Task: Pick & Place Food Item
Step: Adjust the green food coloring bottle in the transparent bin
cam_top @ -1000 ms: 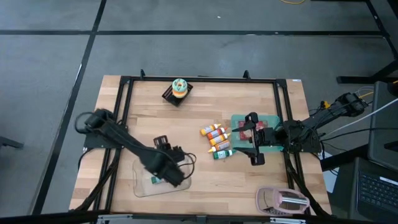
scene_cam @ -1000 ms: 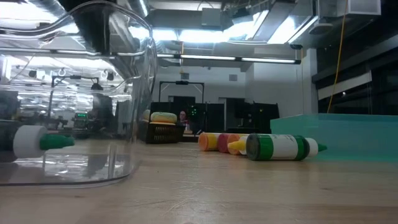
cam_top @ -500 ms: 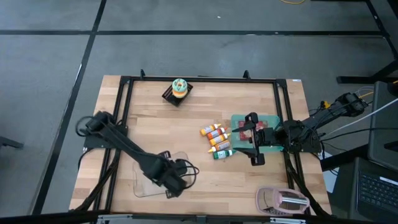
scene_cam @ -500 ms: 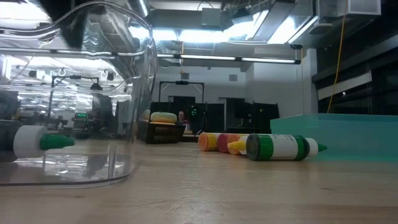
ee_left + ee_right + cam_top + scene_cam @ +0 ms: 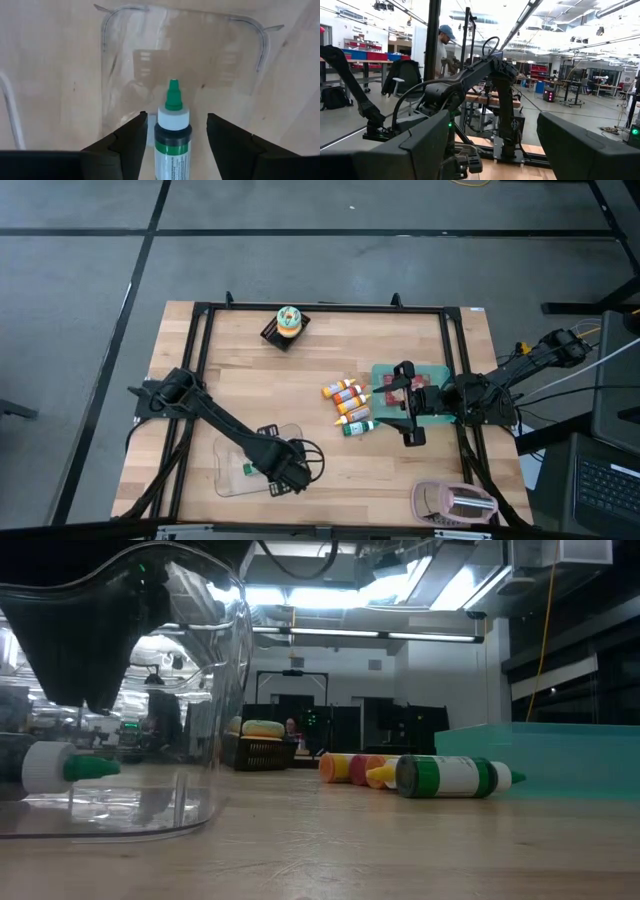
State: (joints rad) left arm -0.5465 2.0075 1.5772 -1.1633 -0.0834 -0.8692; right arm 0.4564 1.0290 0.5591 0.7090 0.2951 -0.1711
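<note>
A small bottle with a green tip and white collar [image 5: 172, 131] lies on its side on the floor of a clear container [image 5: 226, 452] near the table's front left. My left gripper [image 5: 174, 137] points down into the container, open. Its fingers stand on either side of the bottle's body with a gap on each side. In the low view the dark gripper [image 5: 88, 645] hangs just above the bottle [image 5: 62, 768]. My right gripper [image 5: 406, 404] waits open over the teal tray [image 5: 432, 372] at the right, holding nothing.
Several small bottles [image 5: 350, 406] lie in a cluster mid-table, left of the teal tray. A doughnut on a dark basket [image 5: 287, 323] sits at the far edge. A pinkish container [image 5: 455, 502] stands at the near right corner. A person shows in the room beyond.
My left gripper has come down and gone toward the table's near edge, tipping to point straight down over the clear container. In the low view it now shows inside the container. The bottle has stayed where it lay.
</note>
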